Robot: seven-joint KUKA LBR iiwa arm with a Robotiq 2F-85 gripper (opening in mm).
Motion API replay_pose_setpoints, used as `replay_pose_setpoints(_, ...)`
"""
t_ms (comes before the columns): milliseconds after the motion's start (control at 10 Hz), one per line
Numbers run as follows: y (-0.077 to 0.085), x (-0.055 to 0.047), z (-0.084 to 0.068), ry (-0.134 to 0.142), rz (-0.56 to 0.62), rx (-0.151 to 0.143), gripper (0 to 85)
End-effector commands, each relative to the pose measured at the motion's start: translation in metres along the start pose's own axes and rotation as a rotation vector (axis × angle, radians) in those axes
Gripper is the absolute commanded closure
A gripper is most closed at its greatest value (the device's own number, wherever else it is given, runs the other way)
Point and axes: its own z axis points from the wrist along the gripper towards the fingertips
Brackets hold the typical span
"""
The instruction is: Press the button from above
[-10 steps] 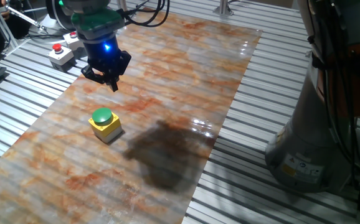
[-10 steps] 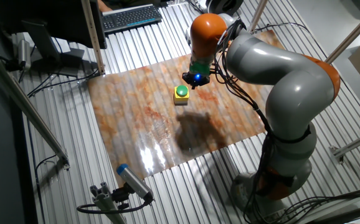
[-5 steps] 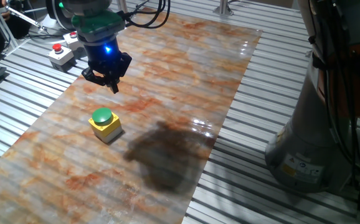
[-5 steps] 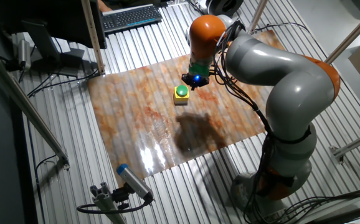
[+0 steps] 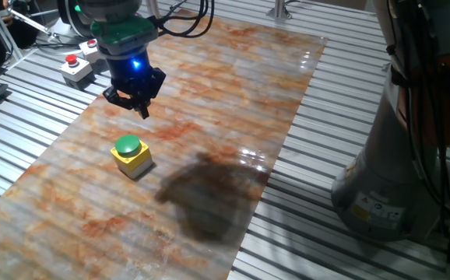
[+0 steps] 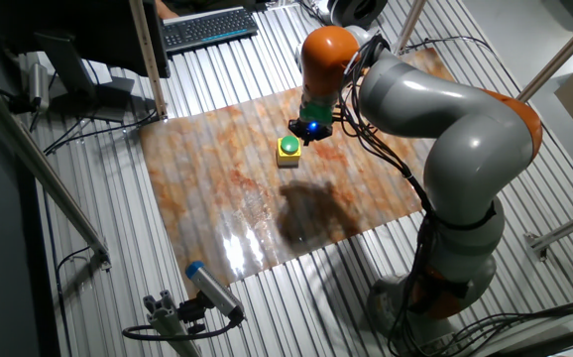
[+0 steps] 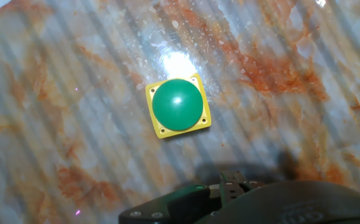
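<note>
Gripper point(image 5: 140, 106) barely drifts over the last second, hovering above and apart from the button point(image 5: 128, 145) on the marbled mat point(image 5: 233, 93), so the press hasn't started; jaws are shut.

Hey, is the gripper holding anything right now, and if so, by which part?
Nothing is held. The gripper hangs in the air above the mat, apart from the green button.
</note>
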Motion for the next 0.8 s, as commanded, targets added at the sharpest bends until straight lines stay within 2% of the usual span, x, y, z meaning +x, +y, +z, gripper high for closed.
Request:
replay_pose_setpoints(0,-0.0004,-0.0012,-0.0006,-0.002,-0.001,0.004,85.0)
replay_pose_setpoints(400,-0.0004,-0.0012,-0.0014,0.002,-0.003,-0.001,85.0)
replay_pose_setpoints(700,-0.0007,-0.0016,-0.0030,-0.002,0.000,0.007,85.0)
